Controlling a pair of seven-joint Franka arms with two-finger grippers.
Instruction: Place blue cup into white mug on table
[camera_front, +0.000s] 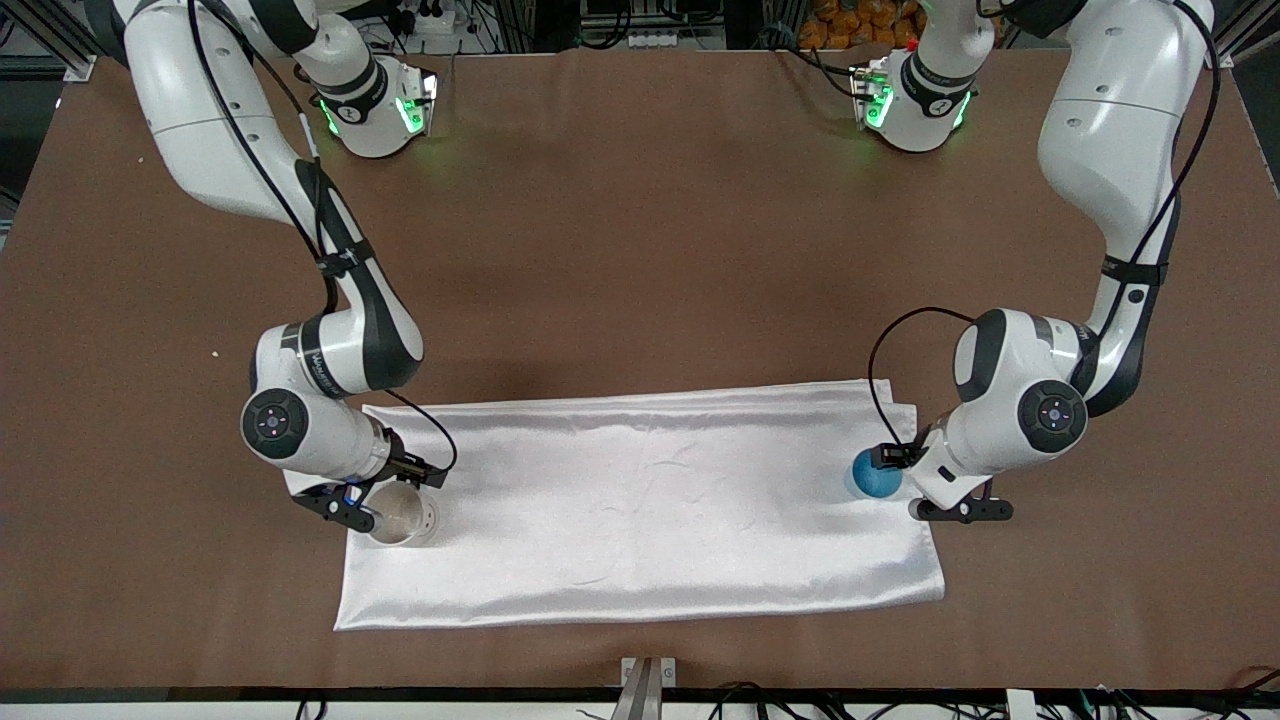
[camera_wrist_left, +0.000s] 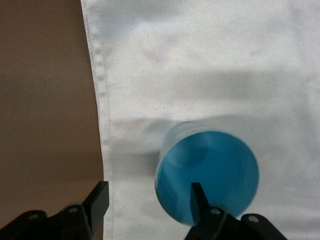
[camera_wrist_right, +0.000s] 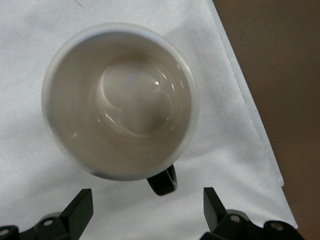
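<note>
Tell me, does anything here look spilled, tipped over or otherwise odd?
Nothing spilled or tipped. The blue cup and the white mug stand upright on the white cloth, both empty. One oddity: a finger of the left gripper reaches inside the cup, straddling its wall. The cloth is slightly wrinkled.

Cloth (camera_front: 640, 500) lies on the counter (camera_front: 640, 250) near its front-camera edge; cup (camera_front: 876, 476) and mug (camera_front: 404, 517) stand at the cloth's left-arm and right-arm ends.

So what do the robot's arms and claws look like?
Both arms are glossy white with black joints and thin black cables looped along them. Green lights glow at their bases. The left claw and right claw are black, each with two flat fingers.
</note>
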